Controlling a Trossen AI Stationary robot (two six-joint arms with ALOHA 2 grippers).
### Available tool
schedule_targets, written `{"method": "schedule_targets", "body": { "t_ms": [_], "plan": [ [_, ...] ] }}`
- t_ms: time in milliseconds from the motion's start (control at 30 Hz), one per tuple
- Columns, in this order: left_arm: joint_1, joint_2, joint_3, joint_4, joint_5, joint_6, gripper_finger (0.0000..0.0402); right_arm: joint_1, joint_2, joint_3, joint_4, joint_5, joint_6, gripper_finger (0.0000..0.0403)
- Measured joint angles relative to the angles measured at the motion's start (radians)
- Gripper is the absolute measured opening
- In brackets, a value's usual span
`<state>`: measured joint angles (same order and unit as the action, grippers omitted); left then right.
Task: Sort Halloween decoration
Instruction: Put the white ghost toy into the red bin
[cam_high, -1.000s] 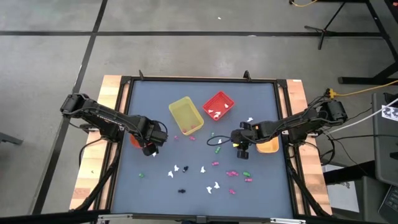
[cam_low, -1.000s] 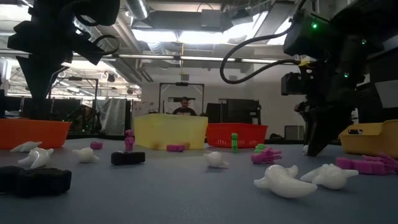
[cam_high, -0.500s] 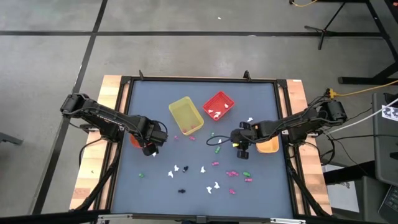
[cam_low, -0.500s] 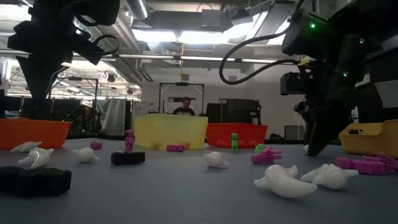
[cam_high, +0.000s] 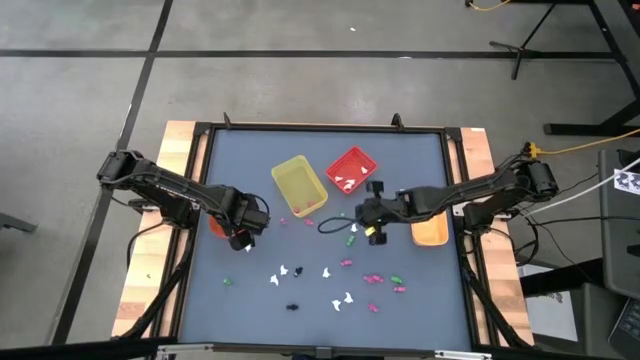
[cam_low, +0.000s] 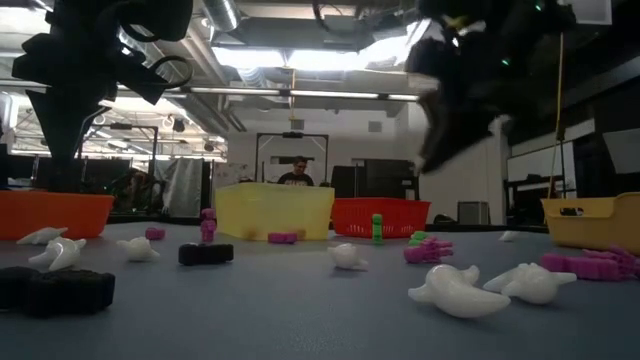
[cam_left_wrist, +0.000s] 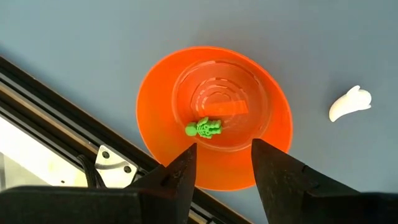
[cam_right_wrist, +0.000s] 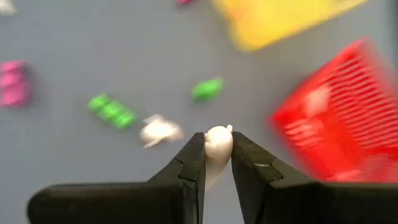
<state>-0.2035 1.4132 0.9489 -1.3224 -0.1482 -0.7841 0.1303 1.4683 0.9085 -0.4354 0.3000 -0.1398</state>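
Observation:
The Halloween decoration is many tiny white, pink, green and black trinkets (cam_high: 335, 282) strewn over the near half of the blue table; in the low view they lie in the foreground (cam_low: 455, 290). My right gripper (cam_high: 368, 218) hangs above the table's middle, near the red bin (cam_high: 350, 168), and is shut on a white trinket (cam_right_wrist: 217, 142). My left gripper (cam_left_wrist: 224, 158) is open above the orange bowl (cam_left_wrist: 214, 115) at the table's left. One green trinket (cam_left_wrist: 203, 128) lies in that bowl. My right gripper pinches the white trinket's rounded end (cam_right_wrist: 218, 138) between its two fingers, at their free ends. The trinket is lifted clear of the table and pokes out just past the fingertips.
A yellow bin (cam_high: 298, 186) stands left of the red bin, which holds a few white pieces. An orange tray (cam_high: 430, 233) sits near the right edge. A black frame rims the table (cam_high: 320, 127). A person stands far behind in the room (cam_low: 296, 172).
My right gripper has risen from the table and swung toward the table's left and far side, toward the red bin, carrying the white trinket. The left arm has kept still.

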Motion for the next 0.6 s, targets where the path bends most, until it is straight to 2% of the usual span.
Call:
{"method": "schedule_targets", "body": {
  "t_ms": [133, 200, 333, 600],
  "plan": [
    [0.0, 0.0, 0.0, 0.0, 0.0, 0.0, 0.0137, -0.003, 0.0, 0.015, 0.075, 0.175, -0.169, 0.006],
    [0.0, 0.0, 0.0, 0.0, 0.0, 0.0, 0.0137, -0.017, 0.0, 0.015, 0.117, 0.203, -0.261, 0.006],
    [0.0, 0.0, 0.0, 0.0, 0.0, 0.0, 0.0137, -0.07, 0.004, 0.014, 0.157, 0.175, -0.367, 0.006],
    [0.0, 0.0, 0.0, 0.0, 0.0, 0.0, 0.0137, -0.208, 0.005, 0.014, 0.156, 0.123, -0.389, 0.006]
  ]
}}
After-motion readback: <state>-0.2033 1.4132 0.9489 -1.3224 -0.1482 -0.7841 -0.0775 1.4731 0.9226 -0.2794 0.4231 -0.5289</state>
